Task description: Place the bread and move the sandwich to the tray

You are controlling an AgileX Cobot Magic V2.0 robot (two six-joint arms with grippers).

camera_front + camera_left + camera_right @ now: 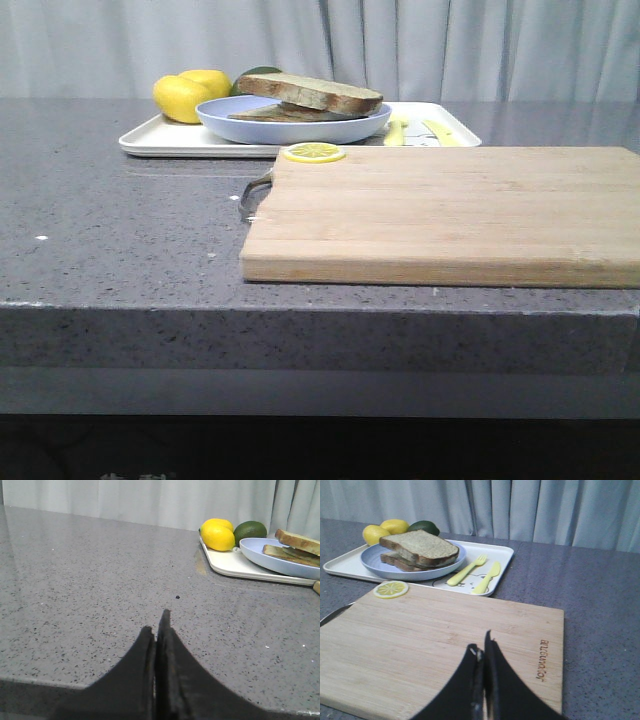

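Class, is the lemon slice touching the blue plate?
Apart. The right wrist view shows the lemon slice lying on the cutting board, with tray between it and the plate.

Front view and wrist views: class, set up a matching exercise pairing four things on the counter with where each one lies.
Things:
1. sandwich
2. lemon slice
3. fork
4. lemons

Places:
A. on the cutting board, at its far left corner
B. on the plate
C. on the tray, beside the knife
D. on the tray, at its far left end, next to the avocado

Pairs: 1-B, 2-A, 3-C, 4-D
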